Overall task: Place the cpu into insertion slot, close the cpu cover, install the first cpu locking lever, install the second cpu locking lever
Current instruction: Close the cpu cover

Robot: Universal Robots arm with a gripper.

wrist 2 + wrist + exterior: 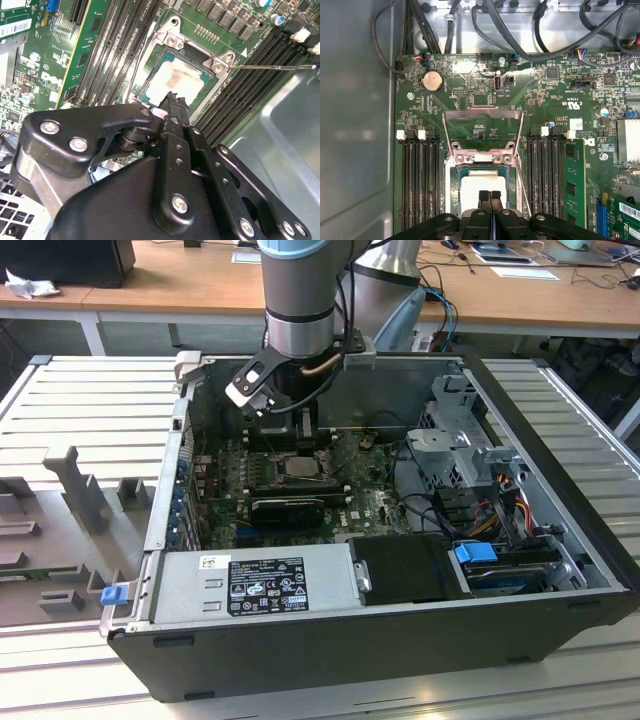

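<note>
The cpu (483, 184) lies flat in the insertion slot (453, 190), its pale metal face (172, 80) smeared with a brownish stain. My gripper (490, 195) hangs just above the chip's near edge, fingers pressed together with nothing between them; the second wrist view has the fingertips (175, 98) over the chip's edge. The cpu cover (482, 125) is swung open, lying back from the socket on its hinge. A thin locking lever (520, 182) runs along one side of the socket, and another thin rod (270, 66) sticks out beside it. In the exterior view the gripper (303, 428) is low inside the case, over the socket (298, 468).
Black memory slots (419, 180) flank the socket on both sides. Cables (535, 35) loop over the board's far edge. The open case (560, 540) holds a power supply (255, 585), a drive cage (455, 440) and a black graphics card (288, 508) close to the socket.
</note>
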